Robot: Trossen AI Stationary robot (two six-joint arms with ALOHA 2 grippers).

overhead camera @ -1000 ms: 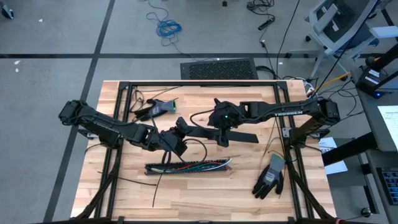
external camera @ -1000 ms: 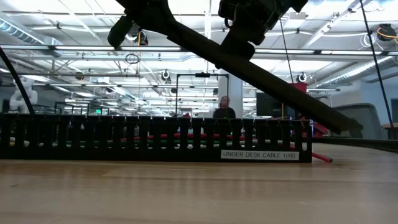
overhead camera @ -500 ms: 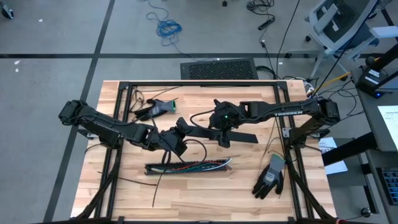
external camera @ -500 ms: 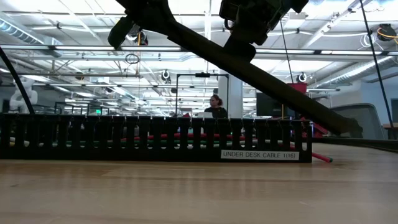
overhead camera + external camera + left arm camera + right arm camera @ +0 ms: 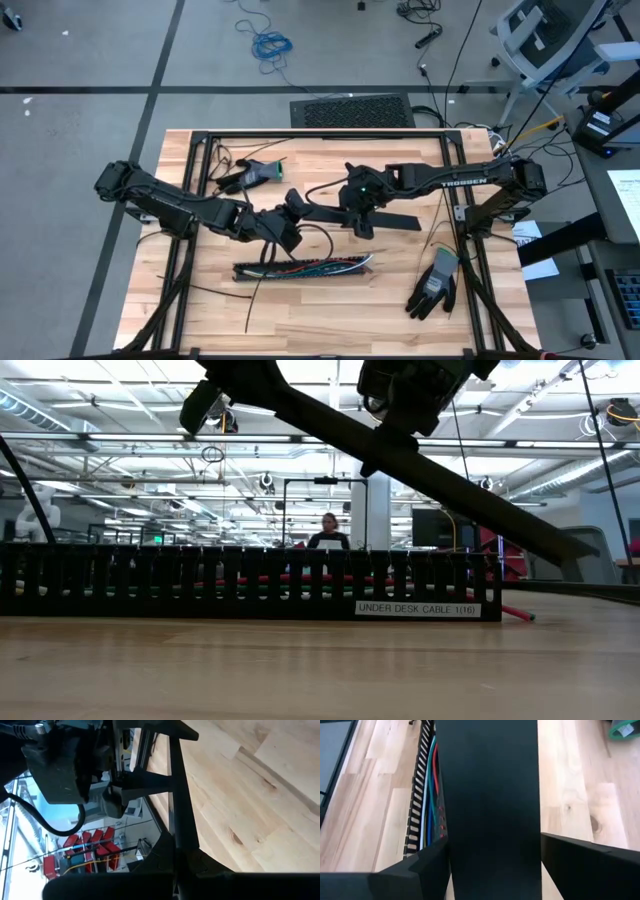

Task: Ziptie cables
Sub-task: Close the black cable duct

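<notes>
Both arms share one long flat black cover (image 5: 350,213) held above mid-table, prob. the lid for the slotted tray (image 5: 300,269) lying nearer the front edge. L gripper (image 5: 288,212) is clamped shut on the cover's one end; R gripper (image 5: 362,208) straddles it further along, fingers (image 5: 590,867) wide either side of the strip, so it looks more like a loose guide than a firm pinch; can't tell if the pads actually touch. Low view shows the cover slanting down across the frame, one end high, other end dipping toward the table w/ tray in front; my guess is it's kept tilted and lifted to leave the tray open for access. Cables (image 5: 318,266) lie lengthwise inside the tray: thin wires, blue, white, green, red, packed side by side against the slotted wall, seen clearly in R wrist view. No tie visible round them yet. Glove (image 5: 435,283) sits to the tray's right, well apart.
</notes>
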